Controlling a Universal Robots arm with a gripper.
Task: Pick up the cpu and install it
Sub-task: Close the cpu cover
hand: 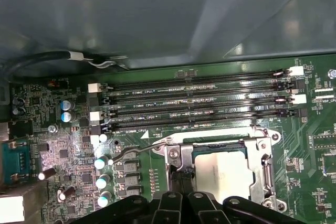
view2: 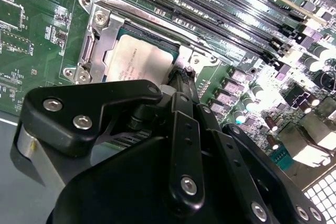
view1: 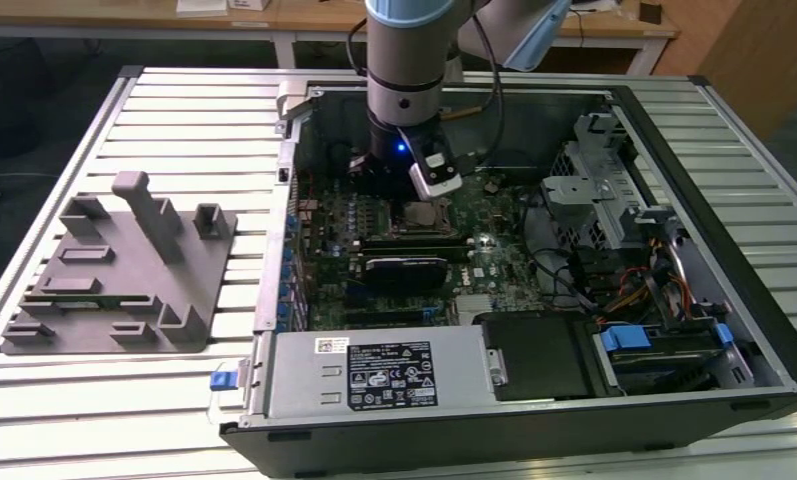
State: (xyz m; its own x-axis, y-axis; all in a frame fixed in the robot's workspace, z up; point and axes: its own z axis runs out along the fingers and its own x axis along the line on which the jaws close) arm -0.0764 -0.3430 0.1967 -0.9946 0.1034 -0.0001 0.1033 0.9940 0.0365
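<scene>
Gripper: fingers drawn together into one narrow tip, nothing clamped between them.
Tip position: low over the board, at one edge of the socket frame. Cannot tell whether it touches the metal.
cpu: lies flat in the socket with its silvery top up, the frame around it. It is just beside the tip and free of the fingers.
cpu vs. tip, first wrist view: the cpu sits to one side of the finger pair, and a strip of frame lies between them.
Lever: bent wire running out from the frame corner on the tip's side, away from the cpu.
Slots: four long parallel slots, just beyond the frame on the side away from the gripper body.
Board: green, lying flat in the case.
Arm: comes straight down into the case, over the middle of the board.
Case: black, open on top, lying on the table.
Tray: grey, on the table outside the case, at the exterior view's left and well apart from the gripper.
</scene>
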